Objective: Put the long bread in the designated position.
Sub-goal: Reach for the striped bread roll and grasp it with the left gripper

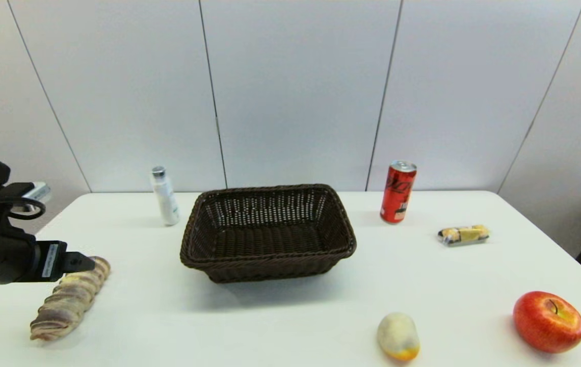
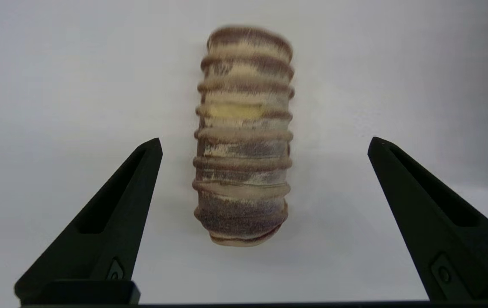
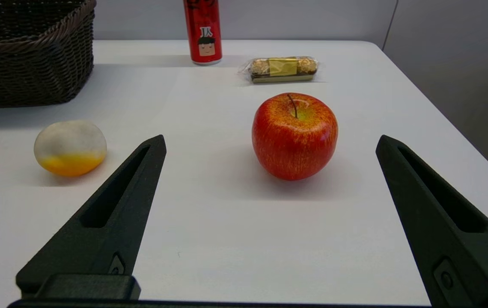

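White table with one dark woven basket at centre, its interior holding nothing. Left of the basket, at the table's left front, lies the single long bread, flat on the tabletop, ridged with tan and brownish-purple bands. The left gripper hovers over the loaf's far end with its two fingers spread wide on either side, touching nothing (the loaf lies free between them in the left wrist view). Right of the basket, near the back, stands one red can; its label shows a small cartoon face beneath white characters that cannot be read. One red apple sits at the right front. One white bottle with a grey cap stands just left of the basket. One pale yellow-orange fruit lies at the front. One clear-wrapped snack lies right of the can. The right gripper is released, fingers wide apart, low before the apple.
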Controlling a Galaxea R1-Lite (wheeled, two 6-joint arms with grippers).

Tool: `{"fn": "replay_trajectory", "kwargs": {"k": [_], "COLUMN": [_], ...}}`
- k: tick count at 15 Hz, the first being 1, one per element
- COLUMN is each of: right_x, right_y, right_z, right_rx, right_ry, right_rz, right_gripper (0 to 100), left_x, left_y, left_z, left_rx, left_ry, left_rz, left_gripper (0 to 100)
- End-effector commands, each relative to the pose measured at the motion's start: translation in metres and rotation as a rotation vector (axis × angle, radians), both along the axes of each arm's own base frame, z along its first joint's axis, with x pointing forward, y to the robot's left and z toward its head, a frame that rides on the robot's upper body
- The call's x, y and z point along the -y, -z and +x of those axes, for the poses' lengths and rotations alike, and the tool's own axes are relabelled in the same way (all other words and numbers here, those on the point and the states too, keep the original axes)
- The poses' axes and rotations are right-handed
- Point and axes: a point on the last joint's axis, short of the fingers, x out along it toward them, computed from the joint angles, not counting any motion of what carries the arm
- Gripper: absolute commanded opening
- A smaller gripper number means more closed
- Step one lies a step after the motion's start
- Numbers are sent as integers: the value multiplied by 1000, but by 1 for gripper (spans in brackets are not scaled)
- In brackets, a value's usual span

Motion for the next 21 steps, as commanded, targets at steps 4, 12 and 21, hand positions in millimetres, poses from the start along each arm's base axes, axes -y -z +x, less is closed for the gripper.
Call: {"fn": "replay_trajectory", "kwargs": {"k": [4, 12, 21], "right_x": [0, 0, 0], "right_y": [0, 0, 0], "right_z": [0, 0, 0], "right_rx": [-1, -1, -1], "right_ry": [0, 0, 0], "right_rz": [0, 0, 0], "right_gripper": [100, 100, 100], "left_x": [-8, -22, -22], "left_y": [32, 53, 59], "left_z": [20, 38, 41], "left_rx": [-139, -184, -204], "left_ry": [-30, -68, -44], "left_rz": [-25, -36, -30], "left_gripper": [100, 100, 0]}}
